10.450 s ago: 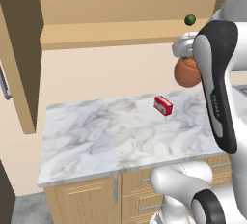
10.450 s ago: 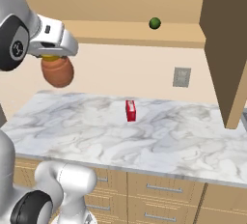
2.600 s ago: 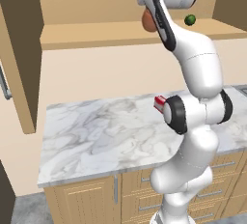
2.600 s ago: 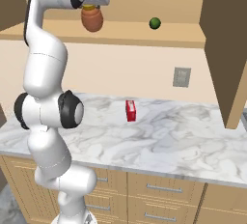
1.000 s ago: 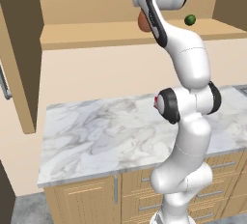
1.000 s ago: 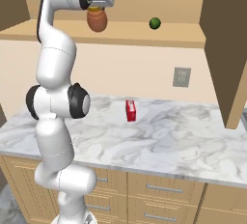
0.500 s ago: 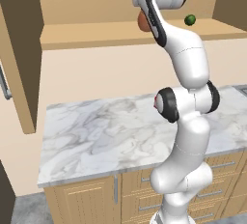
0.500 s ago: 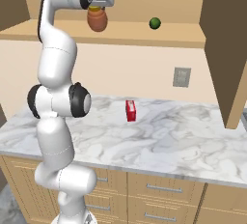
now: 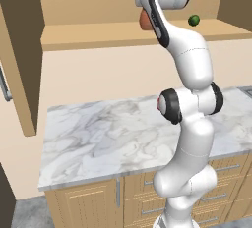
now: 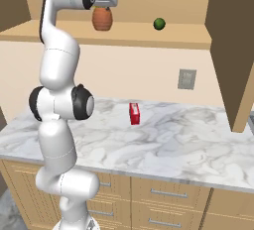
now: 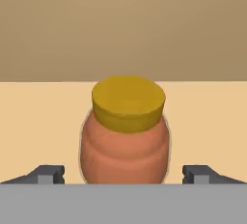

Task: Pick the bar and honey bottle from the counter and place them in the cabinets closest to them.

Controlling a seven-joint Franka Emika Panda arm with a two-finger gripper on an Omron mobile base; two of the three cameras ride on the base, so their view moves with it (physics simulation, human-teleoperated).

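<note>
The pincer (image 10: 102, 7) sits at the top of the right base frame, spread wide, fingertips (image 11: 48, 174) standing clear on either side of the honey bottle (image 10: 102, 19), gripping nothing. The bottle stands upright on the cabinets' shelf (image 10: 124, 33), left of a green ball (image 10: 158, 24). Risk: a sideways pull-out could clip and topple it. The red box (image 10: 134, 113) waits mid-counter (image 10: 198, 149).

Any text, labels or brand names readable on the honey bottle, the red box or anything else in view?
None can be read.
honey bottle: plain orange-brown body and yellow cap, no label.
red box on the counter: a pale patch on its face, too small to read.
wall plate: blank grey.
green ball: no marking.
</note>
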